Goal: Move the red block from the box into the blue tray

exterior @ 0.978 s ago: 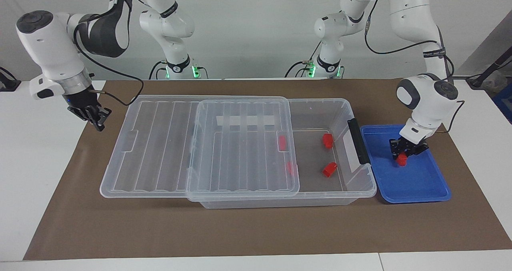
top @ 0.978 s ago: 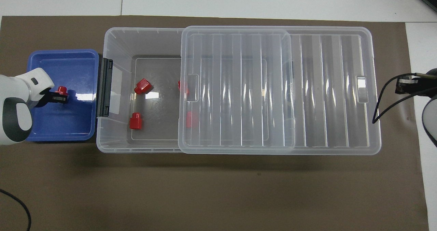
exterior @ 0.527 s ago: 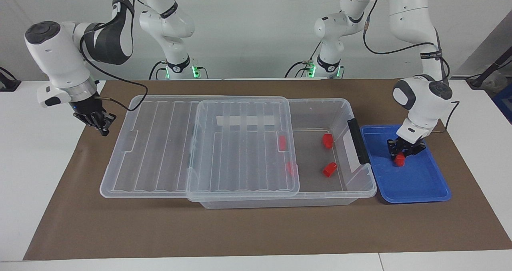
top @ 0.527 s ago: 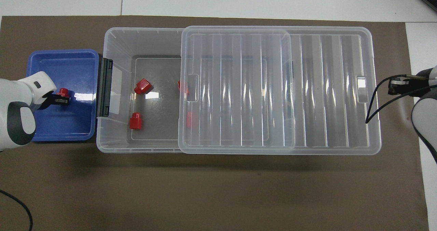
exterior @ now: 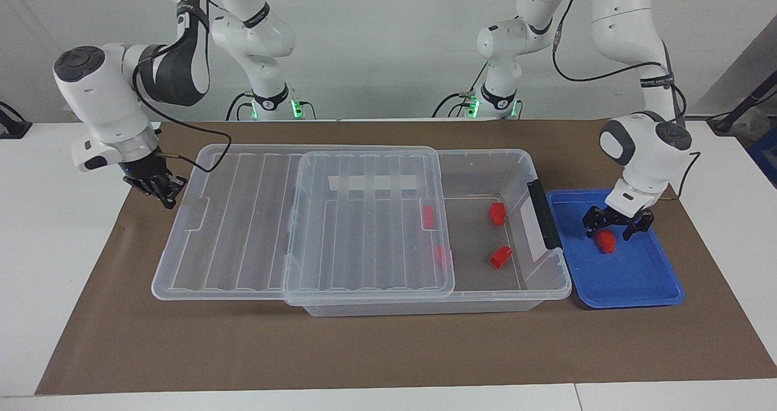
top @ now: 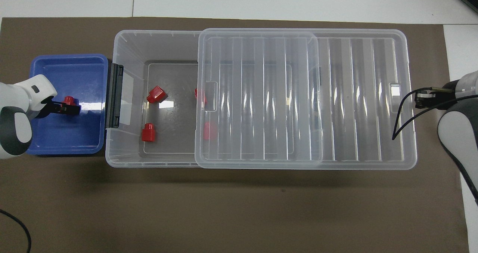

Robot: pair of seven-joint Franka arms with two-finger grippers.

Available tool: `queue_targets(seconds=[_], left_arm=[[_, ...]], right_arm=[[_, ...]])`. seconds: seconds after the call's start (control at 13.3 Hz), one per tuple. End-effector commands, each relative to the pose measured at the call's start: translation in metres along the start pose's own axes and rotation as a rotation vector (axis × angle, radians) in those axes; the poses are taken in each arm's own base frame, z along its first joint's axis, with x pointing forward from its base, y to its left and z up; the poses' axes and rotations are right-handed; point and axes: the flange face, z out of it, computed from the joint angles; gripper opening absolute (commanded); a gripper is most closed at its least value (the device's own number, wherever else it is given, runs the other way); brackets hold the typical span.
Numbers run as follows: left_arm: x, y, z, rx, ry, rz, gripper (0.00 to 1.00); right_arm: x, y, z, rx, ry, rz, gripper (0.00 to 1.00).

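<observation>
- Plainly, the left gripper [exterior: 611, 235] stood low inside the blue tray [exterior: 643, 289] with its fingers spread wide on either side of the red block [exterior: 606, 241], holding nothing; the block looked to rest on the tray floor, so the release seemed made.
- That tray sat just beside the box [exterior: 549, 277], at its black handle [exterior: 544, 214], toward the left arm's end of the table, which kept the carry short.
- Four more red pieces [exterior: 499, 257] lay in the box, two under the lid [exterior: 370, 226], which was slid toward the right arm's end to leave an opening.
- Over the mat by that end, the right gripper [exterior: 165, 193] was coming down, fingers shut and empty.
</observation>
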Motion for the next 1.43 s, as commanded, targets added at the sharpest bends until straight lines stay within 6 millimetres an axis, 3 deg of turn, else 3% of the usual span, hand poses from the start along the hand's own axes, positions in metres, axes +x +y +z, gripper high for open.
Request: queue_targets(seconds=[0.0, 0.3, 0.45, 0.83, 0.98, 1.13, 1.2, 1.35], left_arm=[[0.017, 0.005, -0.067, -0.027, -0.040, -0.084, 1.00], [0.041, 0.021, -0.152, -0.048, -0.107, -0.153, 1.00], [0.048, 0.031, -0.193, -0.064, -0.159, -0.157, 1.00], [0.033, 0.047, -0.256, -0.075, -0.234, -0.176, 1.00], [0.037, 0.061, -0.301, -0.073, -0.226, -0.153, 1.00], [0.029, 0.079, -0.317, -0.056, -0.247, -0.180, 1.00], [0.019, 0.084, -0.341, -0.050, -0.214, -0.200, 1.00], [0.008, 0.088, -0.347, -0.046, -0.216, -0.203, 1.00]], right_arm=[[-0.008, -0.019, 0.000, 0.006, 0.005, -0.053, 0.00], [-0.013, -0.051, -0.001, 0.030, -0.002, -0.096, 0.00], [-0.018, -0.077, -0.003, 0.034, 0.000, -0.131, 0.00], [-0.036, -0.125, -0.004, 0.040, -0.008, -0.210, 0.00], [-0.045, -0.145, -0.002, 0.040, -0.018, -0.233, 0.00], [-0.053, -0.166, -0.004, 0.044, -0.014, -0.230, 0.00], [-0.058, -0.178, -0.006, 0.051, -0.012, -0.228, 0.00], [-0.061, -0.188, -0.007, 0.110, -0.026, -0.192, 0.00]])
